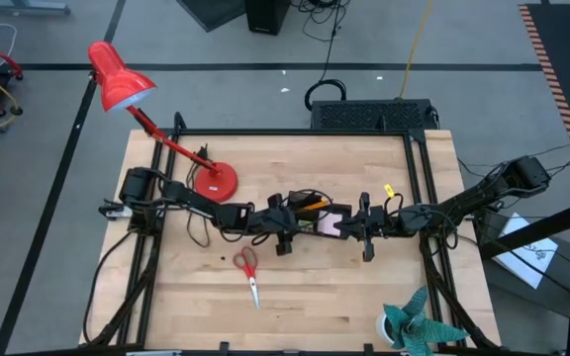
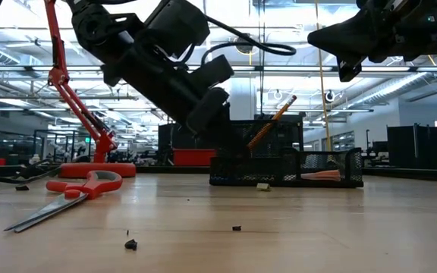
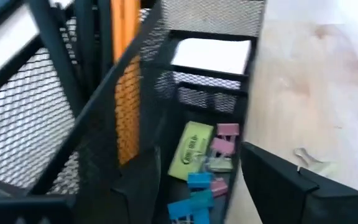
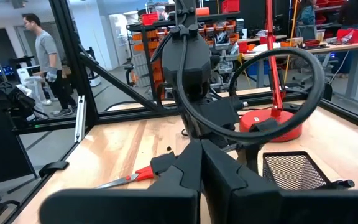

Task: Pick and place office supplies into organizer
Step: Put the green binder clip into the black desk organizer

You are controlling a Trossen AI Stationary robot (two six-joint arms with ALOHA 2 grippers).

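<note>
Left arm hides most of the organizer (image 1: 336, 223).

arms (image 1: 216, 210): black, jointed | cables: black, looped | pincer fingers: dark

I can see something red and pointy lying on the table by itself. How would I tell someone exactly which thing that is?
Start at the wooden table and find the red desk lamp at its far left corner. Come toward the table's near edge, past the two dark arms meeting over the black mesh organizer. The scissors lie flat alone on bare wood: red handles, silver blades, closed.
</note>
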